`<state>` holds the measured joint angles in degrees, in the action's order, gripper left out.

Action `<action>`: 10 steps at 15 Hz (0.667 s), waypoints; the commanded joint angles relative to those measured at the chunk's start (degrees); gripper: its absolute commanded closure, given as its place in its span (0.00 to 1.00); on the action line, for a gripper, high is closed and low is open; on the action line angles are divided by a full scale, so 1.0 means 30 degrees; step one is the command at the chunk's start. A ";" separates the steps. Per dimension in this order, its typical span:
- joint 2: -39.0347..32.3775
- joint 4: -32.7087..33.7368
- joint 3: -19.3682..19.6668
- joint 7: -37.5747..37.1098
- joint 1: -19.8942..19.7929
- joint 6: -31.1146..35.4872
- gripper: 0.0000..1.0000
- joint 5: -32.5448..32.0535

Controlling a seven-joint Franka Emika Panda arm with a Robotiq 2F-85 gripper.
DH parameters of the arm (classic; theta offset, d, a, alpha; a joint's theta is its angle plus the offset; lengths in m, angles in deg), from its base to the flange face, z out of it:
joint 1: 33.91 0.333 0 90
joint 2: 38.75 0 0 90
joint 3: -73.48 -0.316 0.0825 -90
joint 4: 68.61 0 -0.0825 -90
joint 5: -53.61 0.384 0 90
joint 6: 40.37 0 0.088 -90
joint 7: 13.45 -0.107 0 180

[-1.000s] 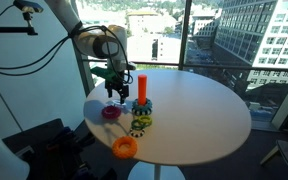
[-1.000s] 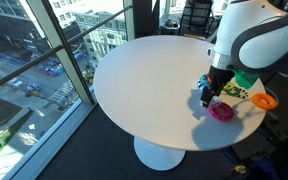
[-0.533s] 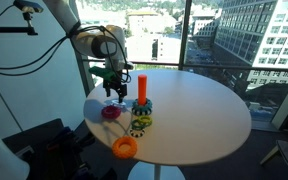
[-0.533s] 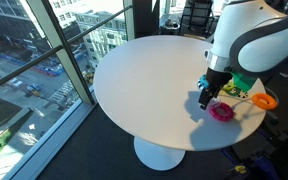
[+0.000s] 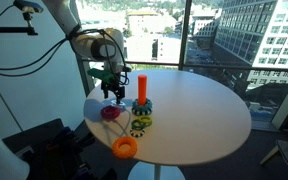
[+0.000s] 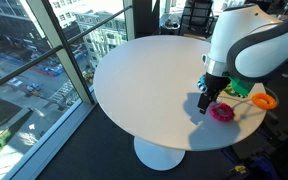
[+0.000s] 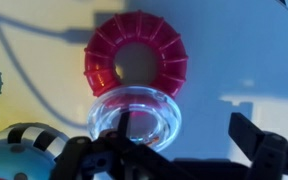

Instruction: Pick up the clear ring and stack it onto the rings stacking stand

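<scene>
high-rise office, floor-to-ceiling windows (image 6: 29,70), round white table (image 6: 144,80), city blocks (image 5: 284,35) outside

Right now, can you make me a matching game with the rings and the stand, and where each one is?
1 clear ring
2 magenta ring
3 big orange ring
4 stacking stand

a lying alone near the edge of the table
b standing upright
c right at the jaws
d next to the see-through one, in the wrist view

Pairs: 1-c, 2-d, 3-a, 4-b
</scene>
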<state>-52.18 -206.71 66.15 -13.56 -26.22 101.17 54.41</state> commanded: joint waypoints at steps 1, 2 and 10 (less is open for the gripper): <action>-0.0305 0.0207 -0.0158 0.0300 -0.0128 -0.0024 0.00 0.0410; -0.0347 0.0218 -0.0164 0.0318 -0.0143 -0.0061 0.21 0.0433; -0.0090 0.0503 -0.0128 0.0442 -0.0393 -0.0567 0.82 0.0908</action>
<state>-52.84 -206.02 66.11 -13.36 -26.67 101.09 55.46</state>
